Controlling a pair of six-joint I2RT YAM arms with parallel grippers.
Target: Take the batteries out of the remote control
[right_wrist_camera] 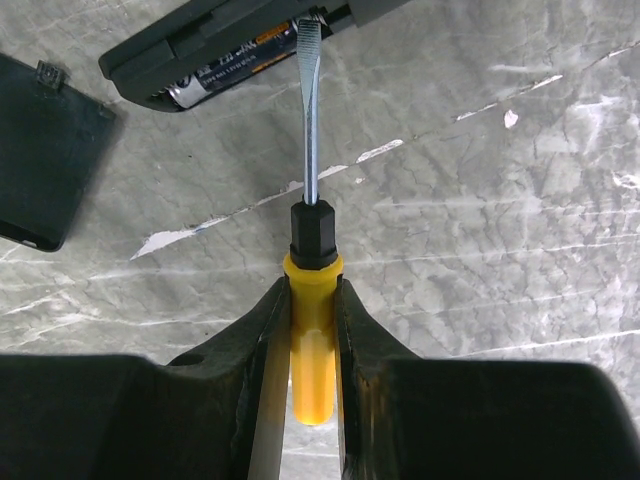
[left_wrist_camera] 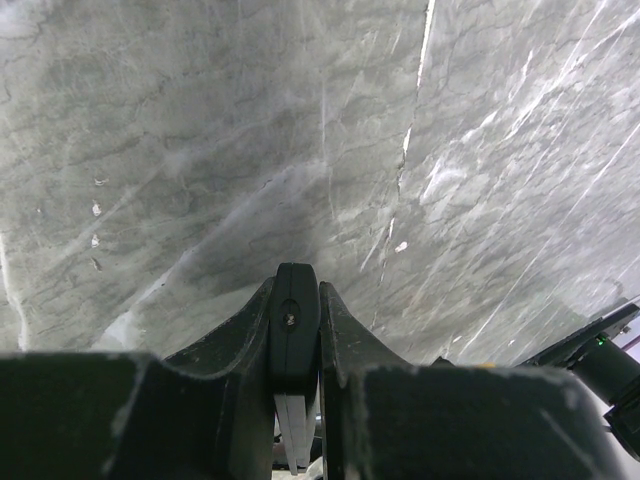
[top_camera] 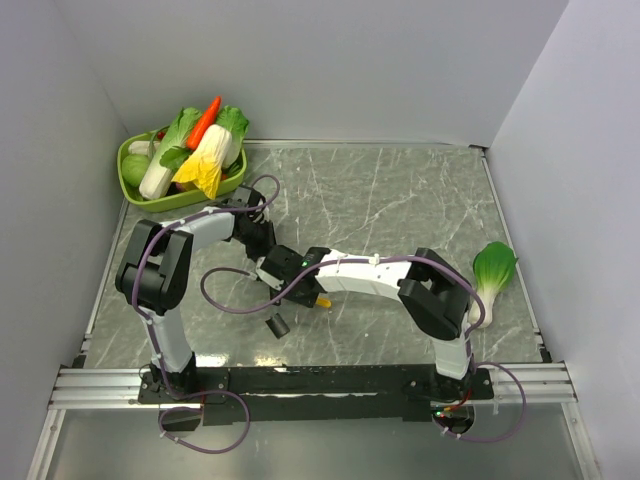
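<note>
Right pincer [right_wrist_camera: 313, 300] grips a yellow screwdriver [right_wrist_camera: 312, 350], tip straight ahead at 1 battery [right_wrist_camera: 225, 72] in the open remote control [right_wrist_camera: 180, 40]; its print is unreadable. Left pincer [left_wrist_camera: 297, 300] clamps the remote control.

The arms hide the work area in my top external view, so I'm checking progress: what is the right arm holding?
Observer: A yellow-handled flathead screwdriver, clamped between the right fingers.
Operator: Is the battery cover off?
Observer: Yes, the black cover lies on the table, apart from the remote control.
Operator: Where is the blade tip?
Observer: Over the end of the exposed battery in the open compartment; contact is unclear.
</note>
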